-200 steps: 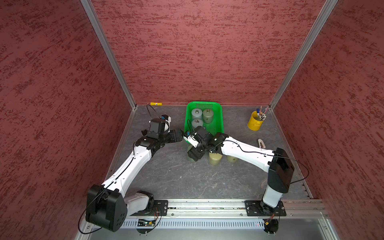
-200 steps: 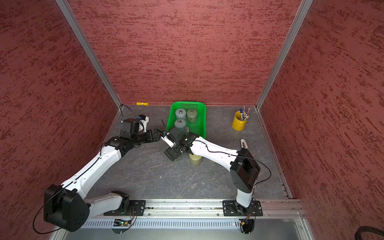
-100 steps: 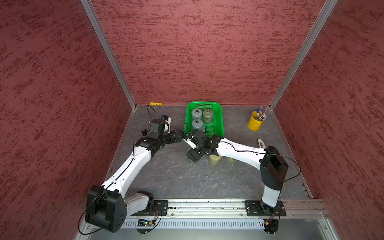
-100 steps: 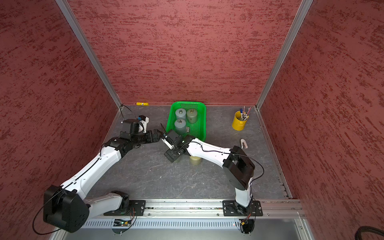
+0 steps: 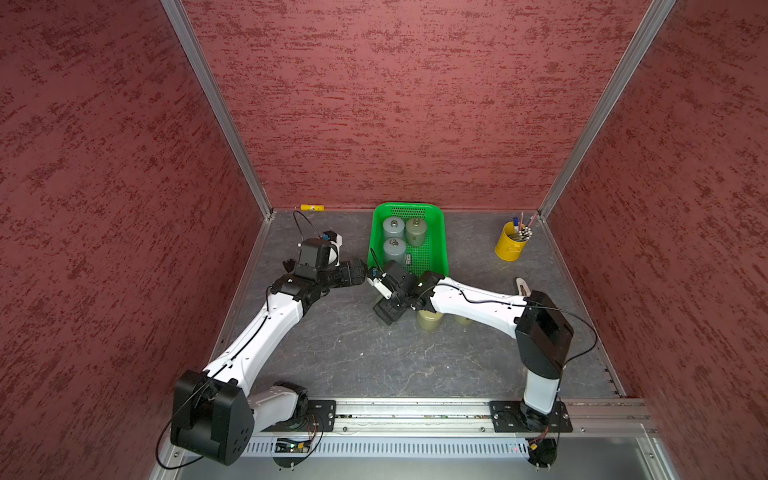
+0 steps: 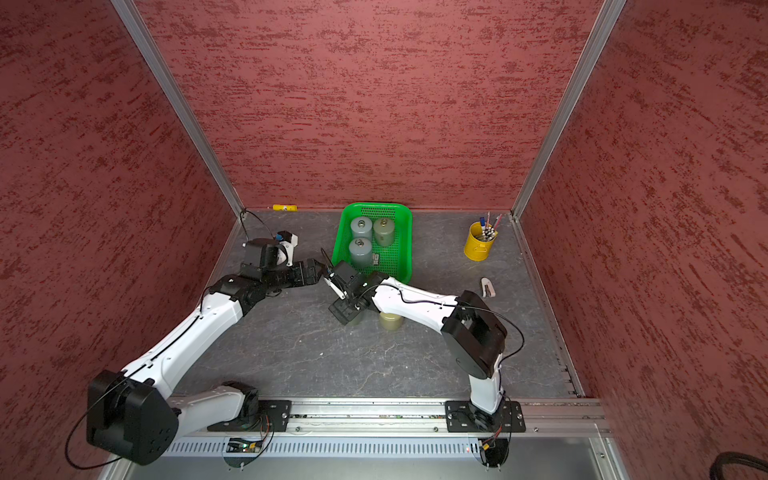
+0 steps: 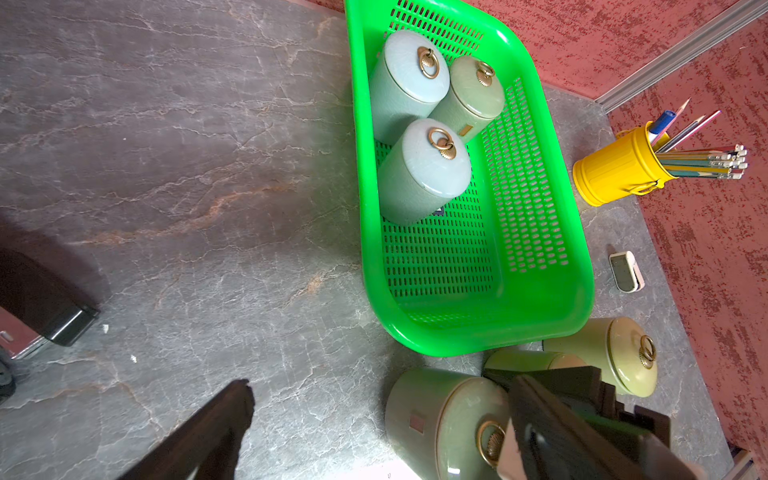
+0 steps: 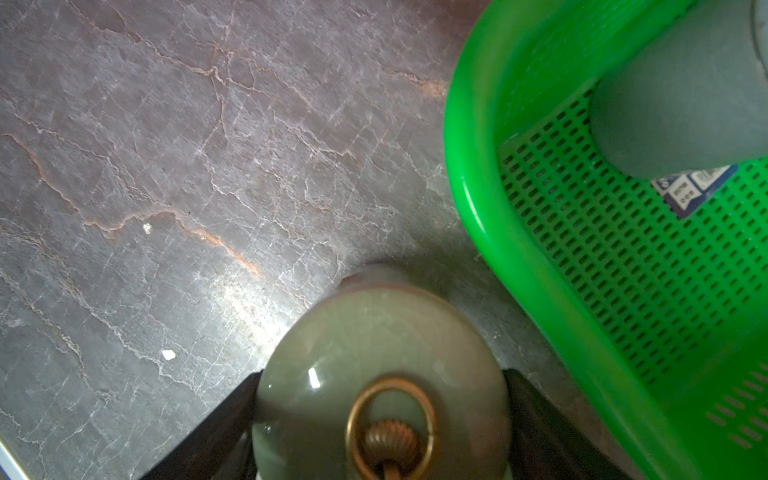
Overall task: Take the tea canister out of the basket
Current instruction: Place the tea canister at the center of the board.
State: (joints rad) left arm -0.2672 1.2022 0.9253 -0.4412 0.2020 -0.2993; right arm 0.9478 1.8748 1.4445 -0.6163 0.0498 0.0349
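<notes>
**Top views.** The green basket (image 5: 444, 239) stands against the back wall. Three canisters (image 5: 394, 249) are upright in its far part. The right gripper (image 5: 385, 311) is outside the basket, at the near corner on the left arm's side. Its black body hides almost all of the tea canister (image 6: 356, 321) beneath it. Two more canisters (image 5: 430, 321) stand on the table (image 5: 353, 361), partly covered by the right arm. The left gripper (image 5: 358, 272) is just beside the basket's wall. Its jaws are hard to read in both top views.

**Left wrist view.** The left fingers (image 7: 216, 424) stand well apart with the tea canister and table in view between them, holding nothing. Both are cut off by the frame edge. The tea canister (image 7: 436, 419) is outside the basket, near its front wall. Its lid is partly hidden.

**Right wrist view.** The right fingers (image 8: 224, 419) are clamped on opposite sides of the tea canister's lid. The frame cuts off the lid's lower part. Contact between the canister's base and the table cannot be determined.
</notes>
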